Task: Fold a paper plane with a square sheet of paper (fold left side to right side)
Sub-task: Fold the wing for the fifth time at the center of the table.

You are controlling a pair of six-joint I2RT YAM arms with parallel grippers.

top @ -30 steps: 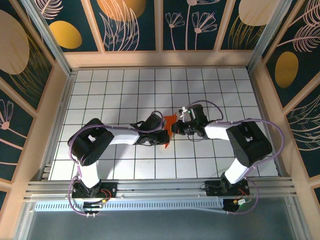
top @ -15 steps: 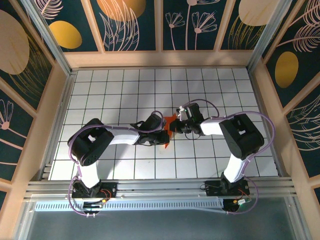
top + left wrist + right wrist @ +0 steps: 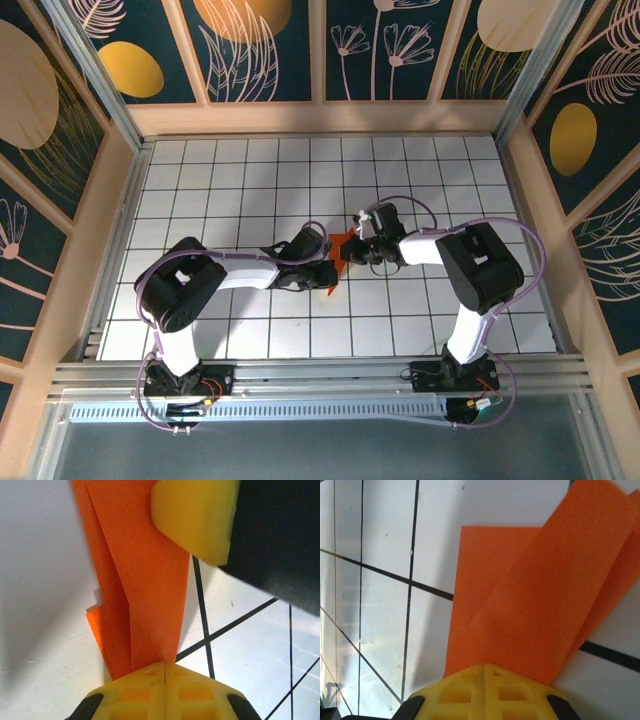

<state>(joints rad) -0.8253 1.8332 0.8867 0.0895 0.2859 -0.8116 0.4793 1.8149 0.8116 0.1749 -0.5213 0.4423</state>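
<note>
The orange paper [image 3: 341, 243] lies folded on the white grid table, a long creased strip with layered flaps [image 3: 145, 580]. It is a folded piece, not a flat square sheet of paper. My left gripper [image 3: 165, 666] is shut, its yellow tips down on the near end of the strip. My right gripper [image 3: 485, 666] is also shut, with its tips on the overlapping orange flaps [image 3: 530, 605]. From above, the left gripper [image 3: 333, 268] and the right gripper [image 3: 352, 254] meet over the paper, hiding most of it. A yellow right fingertip [image 3: 195, 515] rests on the paper's far end.
Black grid lines cross the white table [image 3: 250, 180] around the paper. Wooden walls [image 3: 320, 118] fence the table at the back and sides. The right arm's elbow [image 3: 480, 265] bulks to the right, the left arm's elbow [image 3: 175, 285] to the left.
The right arm's elbow has swung inward to the left, and its gripper has edged slightly left over the paper. The left arm and the paper have stayed put.
</note>
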